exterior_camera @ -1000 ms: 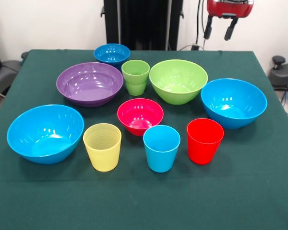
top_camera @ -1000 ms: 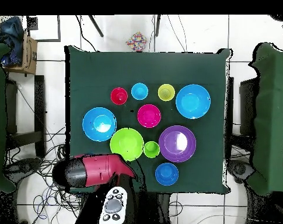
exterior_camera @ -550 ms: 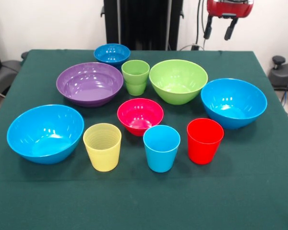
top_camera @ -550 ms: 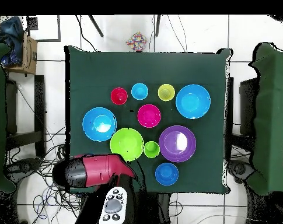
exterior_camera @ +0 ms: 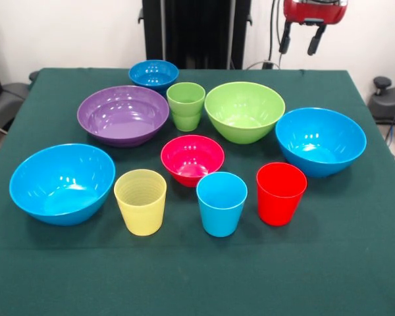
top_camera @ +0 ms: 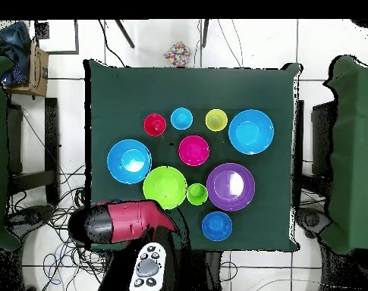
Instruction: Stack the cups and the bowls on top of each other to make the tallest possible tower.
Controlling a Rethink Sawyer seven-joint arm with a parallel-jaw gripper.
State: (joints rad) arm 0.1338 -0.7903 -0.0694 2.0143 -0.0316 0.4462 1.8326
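the worktop [exterior_camera: 355, 263] wears a dark green cloth, matt and slightly napped, with soft creases near its front edge. the purple bowl [exterior_camera: 123, 114], lime green bowl [exterior_camera: 244, 110], pink-red bowl [exterior_camera: 192, 158], small dark blue bowl [exterior_camera: 153, 74] and the two large light blue bowls [exterior_camera: 62, 183] [exterior_camera: 320, 140] look like glossy plastic, their insides catching bright highlights. the green cup [exterior_camera: 185, 106], light blue cup [exterior_camera: 221, 203] and red cup [exterior_camera: 280, 193] are smooth plastic with a duller sheen. the pale yellow cup [exterior_camera: 140, 201] shows faint ribs. the arm's red shell [top_camera: 130, 220] looks like hard, smooth plastic.
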